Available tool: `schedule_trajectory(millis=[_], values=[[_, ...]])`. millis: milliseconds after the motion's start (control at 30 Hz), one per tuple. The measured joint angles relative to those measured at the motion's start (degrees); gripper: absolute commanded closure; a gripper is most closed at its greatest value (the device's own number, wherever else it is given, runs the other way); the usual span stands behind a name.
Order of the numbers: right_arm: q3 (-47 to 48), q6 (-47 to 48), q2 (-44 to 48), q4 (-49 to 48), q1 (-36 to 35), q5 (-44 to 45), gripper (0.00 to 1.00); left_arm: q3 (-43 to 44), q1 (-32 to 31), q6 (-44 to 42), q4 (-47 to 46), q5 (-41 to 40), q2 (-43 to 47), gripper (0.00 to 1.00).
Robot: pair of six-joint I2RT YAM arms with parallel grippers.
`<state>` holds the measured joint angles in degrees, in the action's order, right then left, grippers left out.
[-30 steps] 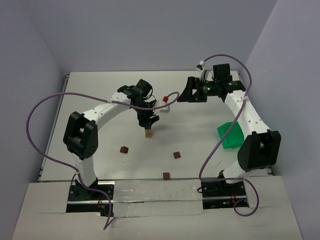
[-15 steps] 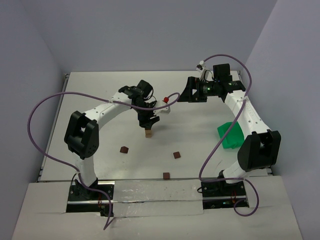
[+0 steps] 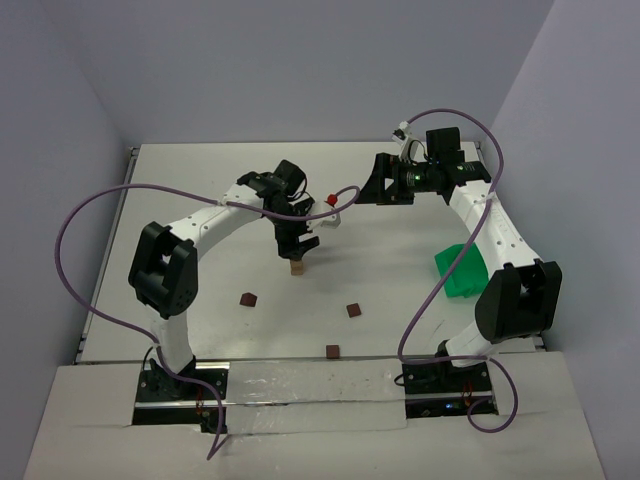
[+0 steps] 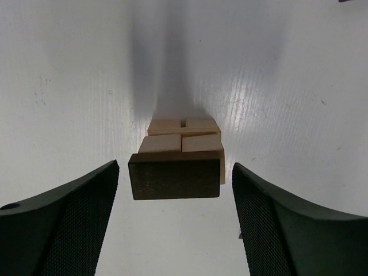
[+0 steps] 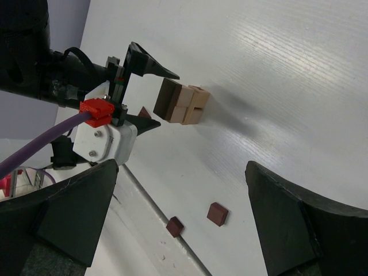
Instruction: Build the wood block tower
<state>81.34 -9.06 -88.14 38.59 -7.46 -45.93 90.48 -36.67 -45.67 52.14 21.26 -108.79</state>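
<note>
The wood block tower (image 3: 297,267) stands mid-table: light tan blocks (image 4: 181,135) with a dark brown brick (image 4: 175,175) lying on top. My left gripper (image 3: 297,246) hangs straight over it, open. The two fingers flank the dark brick with a clear gap on each side (image 4: 175,170). The right wrist view shows the same stack (image 5: 181,102) between the left gripper's fingers (image 5: 150,66). My right gripper (image 3: 377,186) is raised at the back of the table, open and empty (image 5: 181,167).
Three loose dark brown blocks lie on the near half of the table (image 3: 247,300), (image 3: 353,310), (image 3: 332,351); two of them show in the right wrist view (image 5: 217,213), (image 5: 174,226). A green plastic bin (image 3: 458,272) sits by the right arm.
The left gripper's jaws have spread apart from the dark brick, which now rests free on top of the stack. The right arm has not moved.
</note>
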Motion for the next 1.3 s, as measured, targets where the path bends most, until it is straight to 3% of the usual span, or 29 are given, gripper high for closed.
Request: schedule_trajectory(millis=[167,500,867,967,1167,1300], values=[[0.0,0.0,0.0,0.0,0.0,0.0,0.0,0.0,-0.1,0.1,0.0,0.0,0.0,0.01],[0.0,0.1,0.0,0.0,0.0,0.0,0.0,4.7,-0.5,2.2,0.8,0.1,2.7,0.01],[0.0,3.7,0.6,0.5,0.0,1.3,0.01,5.2,3.2,14.2,-6.6,3.4,25.5,0.04],[0.0,7.2,1.1,2.6,-0.3,2.4,0.09,1.2,8.3,19.2,-9.5,6.3,29.8,0.08],[-1.3,21.6,1.3,11.6,-2.1,5.8,0.3,-8.6,20.9,28.3,-12.3,10.1,35.0,0.03],[-6.8,31.1,2.9,16.0,-7.9,11.5,0.35,-14.8,22.9,31.9,-12.8,10.5,40.4,0.03]])
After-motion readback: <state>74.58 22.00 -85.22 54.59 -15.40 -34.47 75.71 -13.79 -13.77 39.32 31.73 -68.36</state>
